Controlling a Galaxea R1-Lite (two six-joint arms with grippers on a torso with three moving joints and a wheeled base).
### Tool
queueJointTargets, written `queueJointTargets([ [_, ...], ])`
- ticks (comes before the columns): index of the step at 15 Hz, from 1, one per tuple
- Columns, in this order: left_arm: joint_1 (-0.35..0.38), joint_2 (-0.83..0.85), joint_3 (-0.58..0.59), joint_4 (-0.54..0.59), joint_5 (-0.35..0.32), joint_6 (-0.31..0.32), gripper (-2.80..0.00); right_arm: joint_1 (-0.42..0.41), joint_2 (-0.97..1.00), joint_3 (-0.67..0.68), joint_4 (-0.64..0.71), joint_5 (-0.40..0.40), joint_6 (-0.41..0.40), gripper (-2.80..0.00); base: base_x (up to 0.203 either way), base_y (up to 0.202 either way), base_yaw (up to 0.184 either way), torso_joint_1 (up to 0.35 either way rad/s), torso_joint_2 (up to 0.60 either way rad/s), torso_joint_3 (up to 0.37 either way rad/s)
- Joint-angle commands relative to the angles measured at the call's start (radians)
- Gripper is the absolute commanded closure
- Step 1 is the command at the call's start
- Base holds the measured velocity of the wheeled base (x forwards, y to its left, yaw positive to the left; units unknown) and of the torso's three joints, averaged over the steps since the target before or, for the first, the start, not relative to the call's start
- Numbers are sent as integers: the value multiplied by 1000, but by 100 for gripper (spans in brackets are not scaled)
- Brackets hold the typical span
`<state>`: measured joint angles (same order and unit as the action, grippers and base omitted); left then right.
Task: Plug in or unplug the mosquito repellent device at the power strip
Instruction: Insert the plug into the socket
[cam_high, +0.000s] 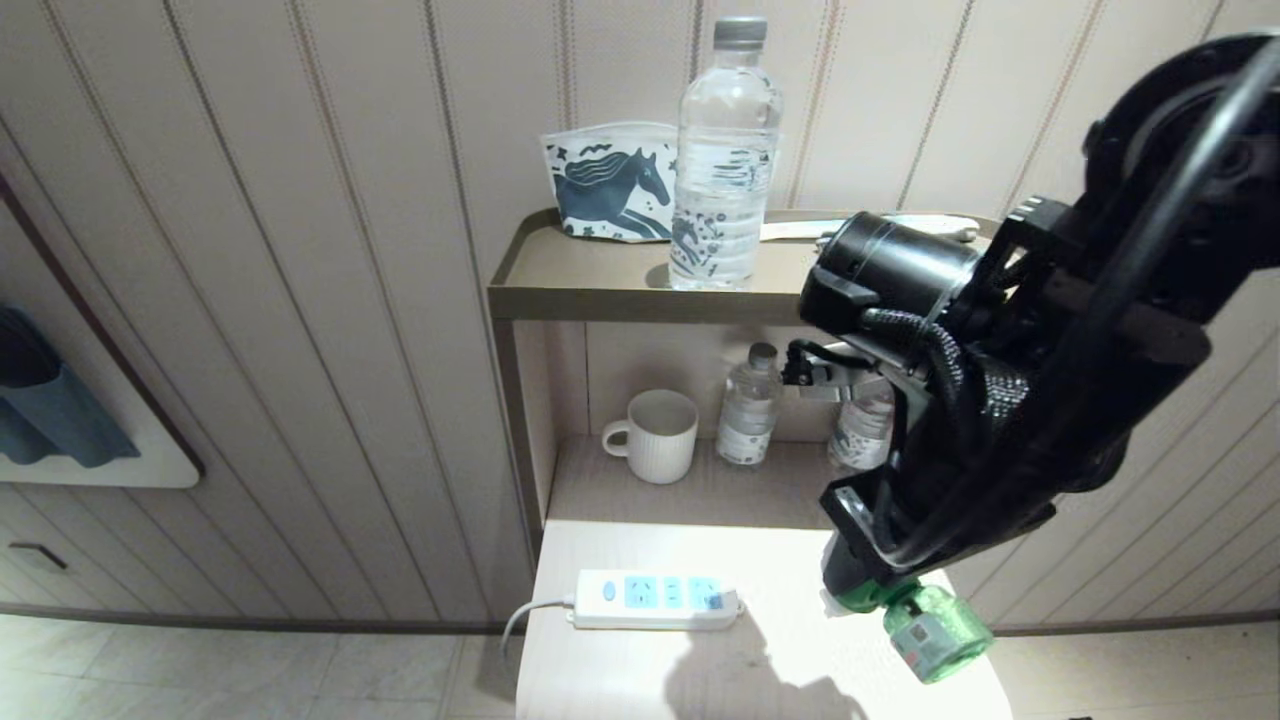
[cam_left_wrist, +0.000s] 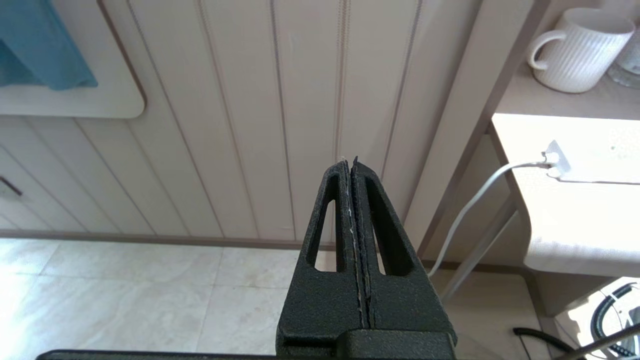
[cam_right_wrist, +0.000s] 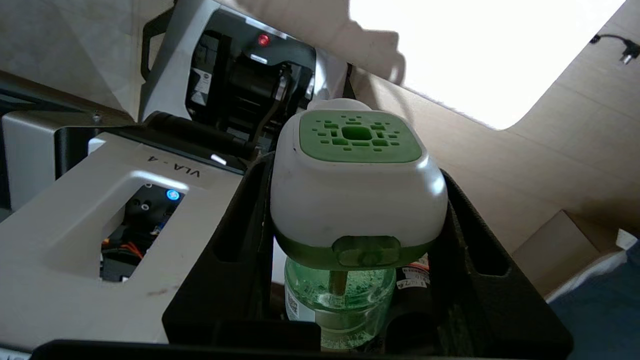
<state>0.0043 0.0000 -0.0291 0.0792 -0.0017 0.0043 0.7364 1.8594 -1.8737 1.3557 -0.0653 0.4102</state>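
Right pincer (cam_right_wrist: 350, 220) clamped on the white head of the mosquito repellent device (cam_high: 935, 625), fingers (cam_right_wrist: 240, 235) on both sides, bottle hanging free. Held above the worktop (cam_high: 780, 670), to the right of the power strip (cam_high: 655, 600) and apart from it, all sockets empty; probably carried so for plugging in. Left pincer (cam_left_wrist: 354, 200) fully closed, empty, parked low beside the worktop.

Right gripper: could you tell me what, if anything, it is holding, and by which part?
The right gripper holds the mosquito repellent device, its fingers clamped on the two sides of the white-and-green head; the bottle hangs free.
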Motion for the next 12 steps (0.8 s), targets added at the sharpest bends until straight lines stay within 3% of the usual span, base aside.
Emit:
queueJointTargets([
  [1, 0, 0, 0, 1, 0, -1, 0, 3, 83, 3, 0, 1, 8, 0, 0, 0, 0, 43, -84, -45],
  [6, 0, 0, 0, 1, 0, -1, 0, 8, 250, -77, -64, 5, 10, 0, 0, 0, 0, 9, -14, -9],
  [12, 0, 0, 0, 1, 0, -1, 0, 9, 335, -81, -131, 1, -20, 0, 0, 0, 0, 0, 0, 0],
])
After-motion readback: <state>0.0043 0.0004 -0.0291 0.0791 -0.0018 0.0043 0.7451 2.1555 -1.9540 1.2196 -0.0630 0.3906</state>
